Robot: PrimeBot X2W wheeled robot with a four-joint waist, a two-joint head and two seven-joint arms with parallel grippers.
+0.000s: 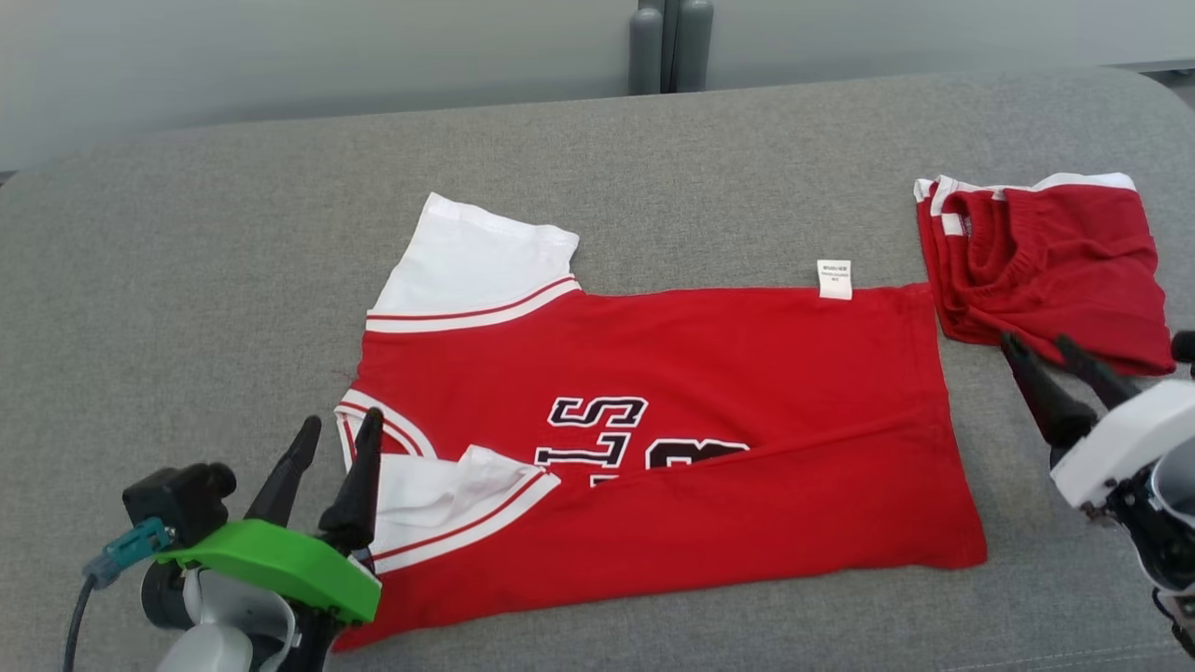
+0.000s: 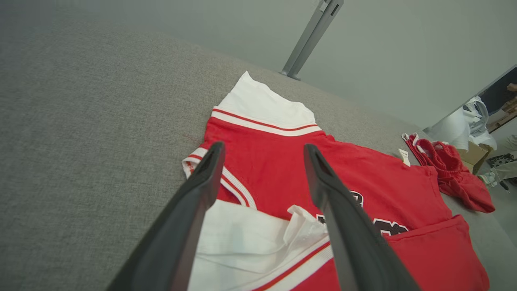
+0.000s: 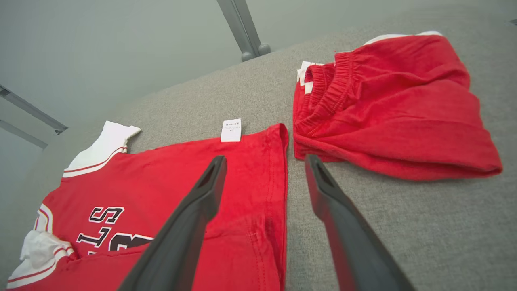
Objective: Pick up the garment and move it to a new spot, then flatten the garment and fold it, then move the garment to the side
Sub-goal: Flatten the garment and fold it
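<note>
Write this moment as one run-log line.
left gripper: open | right gripper: open | jersey: partly folded, not held | shorts: folded, beside jersey

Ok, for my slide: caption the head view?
Half-folded red jersey on grey cushion, red shorts beside it, left hand and right hand open.

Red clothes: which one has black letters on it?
The shirt spread out in the middle. It has black letters on its front; the folded shorts at the right are plain red with white trim.

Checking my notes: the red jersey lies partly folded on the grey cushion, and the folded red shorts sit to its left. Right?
No: the head view shows the red shorts right of the jersey, not left. The rest holds.
</note>
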